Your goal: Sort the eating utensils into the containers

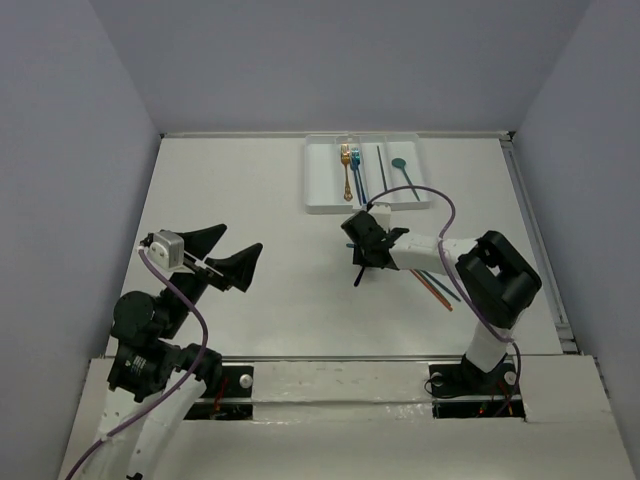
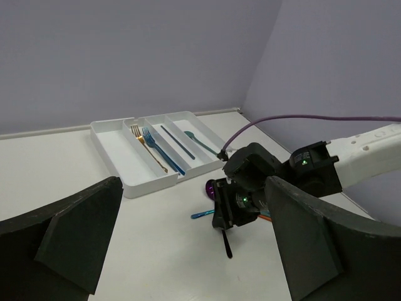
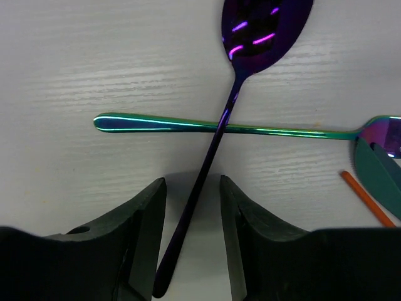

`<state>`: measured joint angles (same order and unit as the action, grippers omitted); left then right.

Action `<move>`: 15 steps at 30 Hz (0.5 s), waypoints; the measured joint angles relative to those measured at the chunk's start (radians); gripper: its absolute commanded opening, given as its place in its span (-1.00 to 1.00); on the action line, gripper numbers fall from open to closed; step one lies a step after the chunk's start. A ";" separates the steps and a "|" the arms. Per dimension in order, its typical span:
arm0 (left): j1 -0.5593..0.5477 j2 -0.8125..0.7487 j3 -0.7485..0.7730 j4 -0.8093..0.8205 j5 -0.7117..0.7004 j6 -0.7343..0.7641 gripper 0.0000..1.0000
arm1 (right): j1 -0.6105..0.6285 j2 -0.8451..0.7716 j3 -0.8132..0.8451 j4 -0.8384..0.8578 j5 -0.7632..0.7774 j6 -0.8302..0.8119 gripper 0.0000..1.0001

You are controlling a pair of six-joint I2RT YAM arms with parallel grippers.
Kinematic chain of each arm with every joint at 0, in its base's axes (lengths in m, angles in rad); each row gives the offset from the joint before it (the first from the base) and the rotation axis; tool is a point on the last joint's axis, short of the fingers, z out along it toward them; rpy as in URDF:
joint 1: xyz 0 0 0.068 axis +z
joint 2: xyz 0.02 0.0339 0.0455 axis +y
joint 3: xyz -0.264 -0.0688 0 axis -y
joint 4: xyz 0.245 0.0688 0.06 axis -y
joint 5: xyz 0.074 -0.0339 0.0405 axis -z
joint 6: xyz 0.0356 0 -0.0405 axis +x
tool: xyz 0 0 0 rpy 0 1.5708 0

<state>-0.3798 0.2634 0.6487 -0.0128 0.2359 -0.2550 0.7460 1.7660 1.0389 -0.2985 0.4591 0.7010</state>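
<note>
A purple spoon [image 3: 263, 28] lies on the white table, its thin handle crossing over a teal-blue utensil [image 3: 163, 123]. My right gripper [image 3: 193, 188] is down at the table, open, one finger on each side of the spoon's handle, with gaps showing. In the top view this gripper [image 1: 370, 252] is just below the white tray [image 1: 322, 190]. The tray's compartments hold a gold fork [image 1: 346, 170], a blue fork [image 1: 355, 172], a dark stick [image 1: 380, 170] and a teal spoon [image 1: 403, 170]. My left gripper [image 1: 225, 255] hangs open and empty over the left of the table.
A red-orange stick [image 3: 366, 204] and a teal utensil [image 3: 379, 179] lie just right of the right gripper, under the right forearm [image 1: 435, 285]. Grey walls close in the table at the back and on both sides. A purple cable [image 1: 440, 205] loops above the right arm.
</note>
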 measured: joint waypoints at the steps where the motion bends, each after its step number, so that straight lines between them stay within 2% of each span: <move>1: 0.000 0.000 0.000 0.000 0.000 0.000 0.98 | 0.000 0.013 0.002 0.001 0.006 0.006 -0.23; 5: -0.007 0.000 0.000 0.000 0.000 0.000 0.98 | 0.000 0.035 0.016 0.000 0.043 0.023 -0.42; 7: -0.007 0.000 0.000 0.000 0.000 0.000 0.98 | 0.000 0.042 0.022 0.001 0.057 0.033 -0.64; 9: -0.007 0.000 0.000 0.000 0.000 0.000 0.98 | 0.002 0.043 0.023 0.004 0.062 0.041 -0.77; 15: -0.007 0.001 0.000 0.000 0.000 0.000 0.98 | 0.002 0.042 0.023 0.000 0.079 0.060 -0.96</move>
<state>-0.3870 0.2642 0.6487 -0.0128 0.2363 -0.2550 0.7475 1.8084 1.0615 -0.2981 0.5381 0.7609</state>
